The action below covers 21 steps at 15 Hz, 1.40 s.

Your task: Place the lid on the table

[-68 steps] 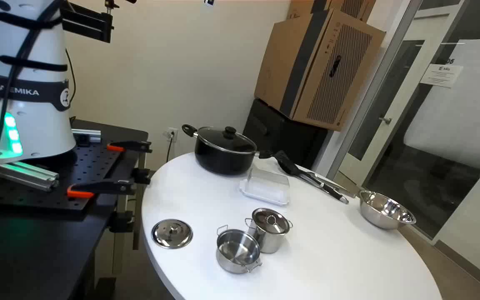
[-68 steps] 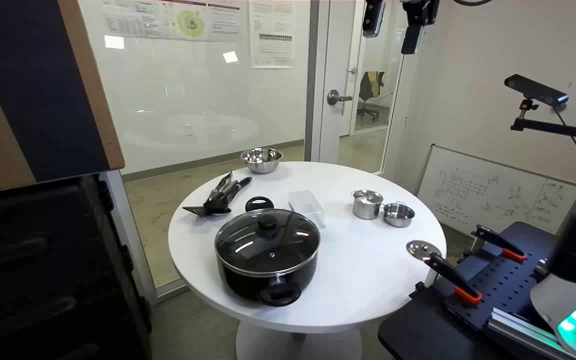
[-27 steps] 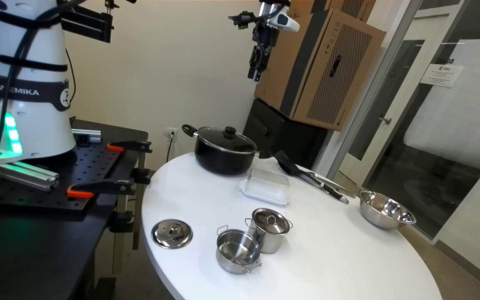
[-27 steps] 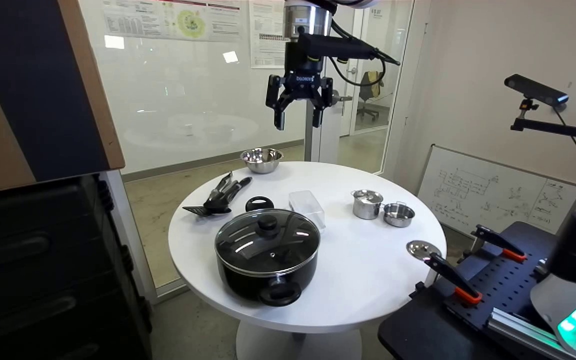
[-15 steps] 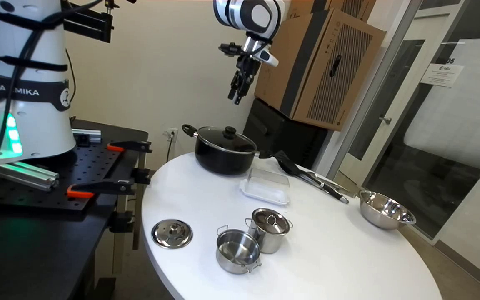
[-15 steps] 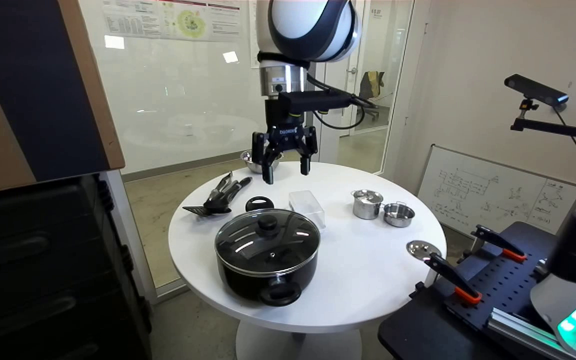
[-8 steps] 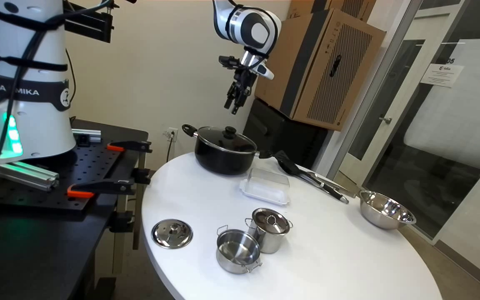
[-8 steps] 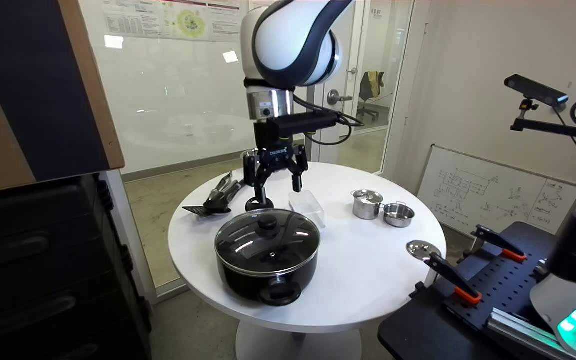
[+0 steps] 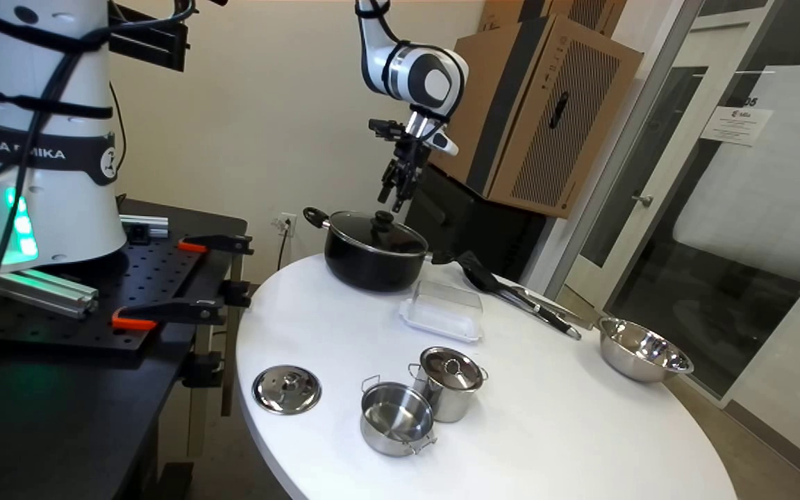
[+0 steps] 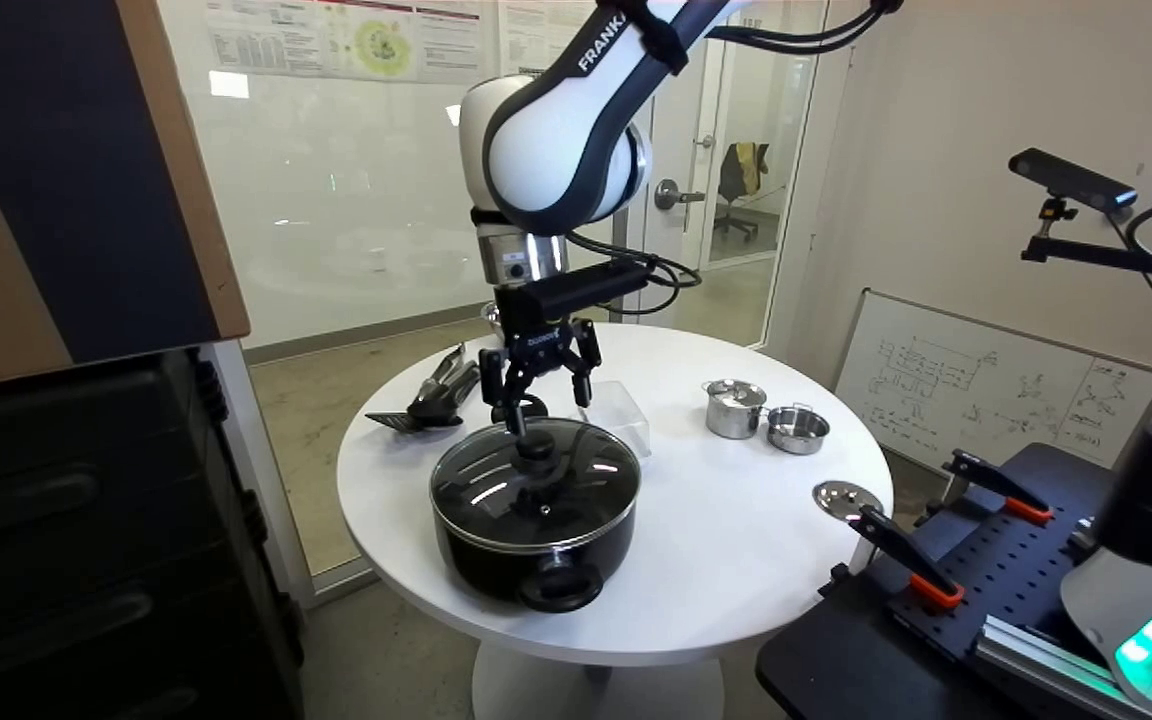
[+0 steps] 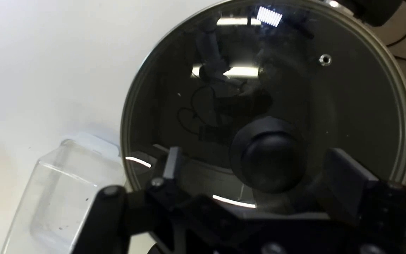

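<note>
The claw [image 10: 552, 415] hangs over the glass lid [image 10: 536, 492], its fingers [image 11: 172, 163] spread well apart, gripping nothing. In the wrist view they frame the black knob [image 11: 273, 162]. The glass lid sits on the black pot [image 9: 376, 270], which stands on the round white surface [image 10: 711, 530], a clear plastic container [image 9: 442, 316] just beside it. A small steel lid [image 9: 283, 396] lies near the edge.

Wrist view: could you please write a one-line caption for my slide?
Open gripper above the glass lid, whose dark knob shows between the parted jaws; a clear container at lower left.
</note>
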Available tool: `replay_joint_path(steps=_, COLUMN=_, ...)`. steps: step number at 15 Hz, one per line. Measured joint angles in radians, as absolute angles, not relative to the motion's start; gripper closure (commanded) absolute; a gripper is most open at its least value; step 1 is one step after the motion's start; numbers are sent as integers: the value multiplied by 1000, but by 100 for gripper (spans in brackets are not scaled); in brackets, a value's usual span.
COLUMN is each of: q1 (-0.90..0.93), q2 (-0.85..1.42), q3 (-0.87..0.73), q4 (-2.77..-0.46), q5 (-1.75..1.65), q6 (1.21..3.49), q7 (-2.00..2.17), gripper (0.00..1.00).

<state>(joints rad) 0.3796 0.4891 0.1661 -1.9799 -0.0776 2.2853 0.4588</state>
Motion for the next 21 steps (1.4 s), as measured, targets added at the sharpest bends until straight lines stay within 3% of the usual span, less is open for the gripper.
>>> replay_joint_path(steps=7, q1=425, q2=576, q3=145, q4=-1901, q5=-86, q6=2285, q7=459, gripper=3)
replay_joint_path(steps=8, q1=431, q2=584, q3=142, q4=-1892, q5=-86, q6=2285, q7=459, gripper=27)
replay_joint_path(steps=10, q1=442, q2=598, q3=136, q4=-1875, q5=-86, q6=2285, q7=459, gripper=32)
replay_joint_path(steps=16, q1=451, q2=616, q3=119, q4=-1844, q5=-86, q6=2284, q7=460, gripper=78)
replay_joint_path(steps=20, q1=451, q2=624, q3=109, q4=-1828, q5=-86, q6=2285, q7=465, gripper=100)
replay_joint_path(steps=21, q1=451, q2=627, q3=108, q4=-1823, q5=-86, q6=2285, q7=468, gripper=100)
